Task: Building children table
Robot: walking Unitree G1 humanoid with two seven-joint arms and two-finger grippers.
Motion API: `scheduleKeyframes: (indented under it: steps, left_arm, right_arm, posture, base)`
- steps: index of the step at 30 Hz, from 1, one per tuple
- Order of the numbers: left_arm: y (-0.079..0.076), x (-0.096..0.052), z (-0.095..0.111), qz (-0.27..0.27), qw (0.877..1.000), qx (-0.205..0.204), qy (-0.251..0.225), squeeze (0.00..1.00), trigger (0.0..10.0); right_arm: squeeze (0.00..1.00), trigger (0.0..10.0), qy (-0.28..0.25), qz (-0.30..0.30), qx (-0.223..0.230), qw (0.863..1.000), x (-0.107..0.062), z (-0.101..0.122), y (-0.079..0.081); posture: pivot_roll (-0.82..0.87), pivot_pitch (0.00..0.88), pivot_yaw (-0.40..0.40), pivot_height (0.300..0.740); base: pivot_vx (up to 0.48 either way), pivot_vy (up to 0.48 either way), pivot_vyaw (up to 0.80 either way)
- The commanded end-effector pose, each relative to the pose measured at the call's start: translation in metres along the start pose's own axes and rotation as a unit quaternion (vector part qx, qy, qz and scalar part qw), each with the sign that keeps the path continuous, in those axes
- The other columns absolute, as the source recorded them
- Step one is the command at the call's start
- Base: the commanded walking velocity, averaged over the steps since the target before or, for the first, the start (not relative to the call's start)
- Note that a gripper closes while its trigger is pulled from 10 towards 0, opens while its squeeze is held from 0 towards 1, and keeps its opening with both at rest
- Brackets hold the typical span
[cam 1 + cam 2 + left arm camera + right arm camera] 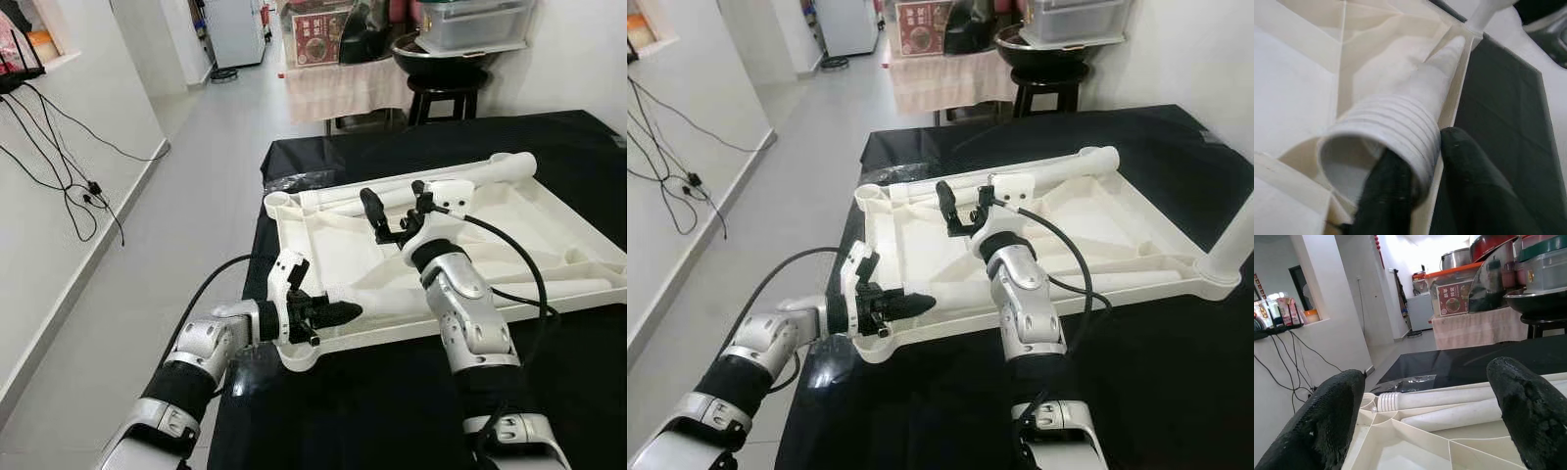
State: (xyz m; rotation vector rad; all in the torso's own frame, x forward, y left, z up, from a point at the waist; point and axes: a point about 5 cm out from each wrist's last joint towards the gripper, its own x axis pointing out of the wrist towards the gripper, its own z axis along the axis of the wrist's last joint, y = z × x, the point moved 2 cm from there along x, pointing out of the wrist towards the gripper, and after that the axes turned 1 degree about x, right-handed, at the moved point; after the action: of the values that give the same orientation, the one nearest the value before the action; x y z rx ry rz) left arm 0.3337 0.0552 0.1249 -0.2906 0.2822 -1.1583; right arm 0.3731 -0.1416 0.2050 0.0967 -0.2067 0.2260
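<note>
A white plastic table top [549, 211] lies upside down on the black-covered table [372, 411]. My left gripper [333, 313] is at its near-left corner, shut on the threaded end of a white leg [1400, 132]. One finger [1386, 196] is inside the tube and the other is outside. This leg [411, 294] lies along the front rim. My right gripper [395, 201] hovers open over the table top's middle, holding nothing. Two more legs [1449, 399] lie along the far rim. Another leg [1234, 245] stands upright at the near-right corner.
The black table's left edge [245, 255] drops to open grey floor [196, 196]. Cables [69, 166] hang on the left wall. Behind the table stand a stool with a metal bowl [441, 59] and a cloth-covered stand [343, 88] with boxes.
</note>
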Motion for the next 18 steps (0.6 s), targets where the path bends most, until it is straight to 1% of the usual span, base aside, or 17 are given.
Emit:
scheduleKeyframes:
  steps: [1, 6, 9, 11, 12, 13, 14, 15, 16, 17, 18]
  left_arm:
    - [0.007, -0.006, 0.001, 0.026, 1.000, 0.004, -0.002, 0.00, 0.0]
    - [0.009, -0.011, 0.006, 0.032, 0.999, 0.003, -0.022, 0.00, 0.0]
    - [0.009, -0.025, 0.015, 0.037, 0.997, -0.002, -0.061, 0.00, 0.0]
    - [0.009, -0.027, 0.017, 0.037, 0.997, -0.002, -0.067, 0.00, 0.0]
    - [0.008, -0.032, 0.020, 0.038, 0.996, -0.001, -0.079, 0.00, 0.0]
    - [0.007, -0.038, 0.025, 0.042, 0.995, 0.001, -0.094, 0.00, 0.0]
    - [0.007, -0.038, 0.025, 0.042, 0.995, 0.001, -0.094, 0.00, 0.0]
    - [0.005, -0.044, 0.029, 0.044, 0.993, 0.006, -0.106, 0.00, 0.0]
    - [0.005, -0.044, 0.029, 0.044, 0.993, 0.006, -0.106, 0.00, 0.0]
    - [0.002, -0.049, 0.033, 0.045, 0.992, 0.010, -0.116, 0.00, 0.0]
    - [0.002, -0.049, 0.033, 0.045, 0.992, 0.010, -0.116, 0.00, 0.0]
  right_arm:
    - [0.00, 10.0, 0.001, 0.013, 0.006, 1.000, 0.000, 0.000, 0.008]
    - [0.00, 10.0, -0.002, 0.014, 0.001, 1.000, 0.001, 0.002, 0.007]
    - [0.00, 10.0, -0.018, 0.007, -0.001, 1.000, 0.003, 0.013, -0.002]
    - [0.00, 10.0, -0.022, 0.006, 0.001, 1.000, 0.003, 0.016, -0.003]
    - [0.00, 10.0, -0.030, 0.009, 0.017, 0.999, 0.003, 0.021, -0.007]
    - [0.00, 10.0, -0.043, 0.016, 0.048, 0.998, 0.004, 0.030, -0.011]
    - [0.00, 10.0, -0.043, 0.016, 0.048, 0.998, 0.004, 0.030, -0.011]
    - [0.00, 10.0, -0.056, 0.026, 0.083, 0.995, 0.003, 0.039, -0.014]
    - [0.00, 10.0, -0.056, 0.026, 0.083, 0.995, 0.003, 0.039, -0.014]
    - [0.00, 10.0, -0.068, 0.040, 0.116, 0.990, 0.003, 0.046, -0.016]
    - [0.00, 10.0, -0.068, 0.040, 0.116, 0.990, 0.003, 0.046, -0.016]
  posture:
    - [-0.16, 0.002, 0.096, 0.740]
    - [-0.16, 0.000, 0.096, 0.740]
    - [-0.16, 0.000, 0.097, 0.740]
    - [-0.16, 0.000, 0.097, 0.740]
    - [-0.16, 0.000, 0.098, 0.740]
    - [-0.15, 0.000, 0.101, 0.740]
    - [-0.15, 0.000, 0.101, 0.740]
    - [-0.15, 0.000, 0.101, 0.740]
    - [-0.15, 0.000, 0.101, 0.740]
    - [-0.15, 0.000, 0.099, 0.740]
    - [-0.15, 0.000, 0.099, 0.740]
  base:
    - [0.000, 0.000, 0.00]
    - [0.000, 0.000, 0.00]
    - [0.000, 0.000, 0.00]
    - [0.000, 0.000, 0.00]
    - [0.000, 0.000, 0.00]
    - [0.000, 0.000, 0.00]
    - [0.000, 0.000, 0.00]
    - [0.000, 0.000, 0.00]
    - [0.000, 0.000, 0.00]
    - [0.000, 0.000, 0.00]
    - [0.000, 0.000, 0.00]
